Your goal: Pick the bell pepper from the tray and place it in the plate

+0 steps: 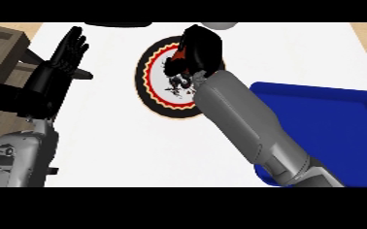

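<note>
Head view shows the right hand (198, 51) curled over the plate (147, 75) round a red glimpse, likely the bell pepper (180, 53): light, smooth, best held across its body; the left hand (61, 63) rests open.

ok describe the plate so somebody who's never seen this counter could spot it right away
On the white counter, look just left of the blue tray, under the right hand. The plate is round and white, ringed in black, red and yellow with a dark picture in its middle; nothing else on the counter is patterned.
</note>
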